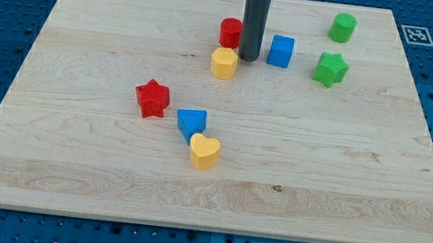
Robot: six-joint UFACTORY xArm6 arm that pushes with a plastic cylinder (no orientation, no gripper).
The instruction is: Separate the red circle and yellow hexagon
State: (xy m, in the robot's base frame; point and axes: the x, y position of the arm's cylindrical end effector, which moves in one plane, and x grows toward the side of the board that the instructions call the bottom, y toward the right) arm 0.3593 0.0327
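The red circle (pixel 230 32) stands near the view's top centre of the wooden board. The yellow hexagon (pixel 223 63) sits just below it, touching or nearly touching it. My tip (pixel 248 58) is on the board just to the right of both blocks, close to the hexagon's upper right edge. The dark rod rises from there out of the view's top and hides part of the red circle's right side.
A blue cube (pixel 282 50) is right of the tip. A green star (pixel 330 69) and green cylinder (pixel 343 27) lie further right. A red star (pixel 152 98), blue triangle (pixel 191 122) and yellow heart (pixel 204 150) sit lower left. The board (pixel 73 162) ends in blue table.
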